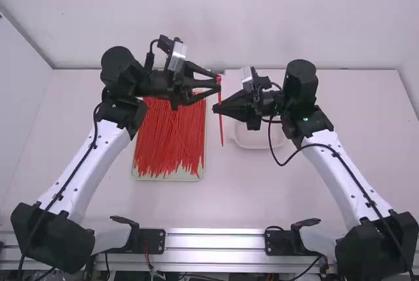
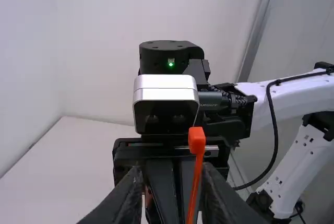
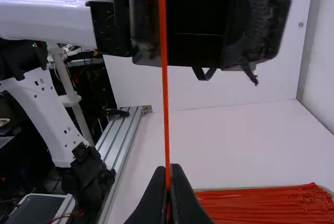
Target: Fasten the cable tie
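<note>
A single red cable tie (image 1: 220, 124) hangs upright above the table between the two grippers. My right gripper (image 1: 215, 107) is shut on its strap partway down; in the right wrist view its fingers (image 3: 168, 187) pinch the thin strap (image 3: 164, 104). The tie's square head (image 2: 196, 138) is at the top. My left gripper (image 1: 218, 84) is at head height and stands open, its fingers (image 2: 216, 200) either side of the strap (image 2: 193, 187), which runs close to one finger. The two grippers face each other tip to tip.
A flat tray (image 1: 137, 173) heaped with many red cable ties (image 1: 170, 133) lies below the left gripper; the same pile (image 3: 266, 203) appears in the right wrist view. A shallow white dish (image 1: 258, 140) sits under the right gripper. An aluminium rail (image 1: 216, 238) runs along the table's near edge.
</note>
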You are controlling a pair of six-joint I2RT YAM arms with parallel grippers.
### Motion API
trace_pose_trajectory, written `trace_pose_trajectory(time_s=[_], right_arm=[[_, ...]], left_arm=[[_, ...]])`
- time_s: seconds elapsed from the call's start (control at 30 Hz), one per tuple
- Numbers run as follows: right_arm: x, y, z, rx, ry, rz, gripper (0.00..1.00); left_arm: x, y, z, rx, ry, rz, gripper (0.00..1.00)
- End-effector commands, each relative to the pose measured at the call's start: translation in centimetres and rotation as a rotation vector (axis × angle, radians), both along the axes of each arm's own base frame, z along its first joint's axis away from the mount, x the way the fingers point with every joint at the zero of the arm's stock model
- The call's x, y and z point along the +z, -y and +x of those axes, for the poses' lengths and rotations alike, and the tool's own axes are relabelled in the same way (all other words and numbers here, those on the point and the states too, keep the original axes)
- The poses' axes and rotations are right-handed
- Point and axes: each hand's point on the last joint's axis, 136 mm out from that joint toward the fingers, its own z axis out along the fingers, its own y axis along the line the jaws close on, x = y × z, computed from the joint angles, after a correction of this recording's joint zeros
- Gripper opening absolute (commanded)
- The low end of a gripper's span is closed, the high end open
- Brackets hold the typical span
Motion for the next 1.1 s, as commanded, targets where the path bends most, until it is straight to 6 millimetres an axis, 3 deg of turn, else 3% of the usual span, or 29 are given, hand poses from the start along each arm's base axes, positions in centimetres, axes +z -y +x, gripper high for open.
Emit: trace_pose_trajectory(time_s=[0.0,0.53,0.57,0.63,0.87,0.97,1.07], right_arm=[[1.3,0.1,-0.2,0.002,0.037,0.012,0.0],[1.3,-0.2,-0.1,-0.007,0.039,0.01,0.0],[1.3,-0.2,-0.1,-0.007,0.039,0.01,0.0],[1.3,-0.2,-0.1,-0.007,0.039,0.01,0.0],[1.3,-0.2,-0.1,-0.006,0.037,0.009,0.0],[1.3,-0.2,-0.2,-0.006,0.036,0.009,0.07],[1.3,-0.1,-0.1,-0.01,0.025,0.008,0.23]], left_arm=[[1.0,-0.1,-0.7,0.005,0.045,-0.01,0.22],[1.2,0.5,-1.2,-0.015,0.059,-0.013,0.17],[1.2,0.5,-1.3,-0.018,0.064,-0.014,0.16],[1.3,0.5,-1.1,-0.004,0.062,-0.018,0.02],[1.4,0.5,-0.9,0.006,0.065,-0.022,0.02],[1.4,0.2,-0.6,0.019,0.066,-0.021,0.02],[1.4,-0.4,-0.1,0.041,0.066,-0.022,0.02]])
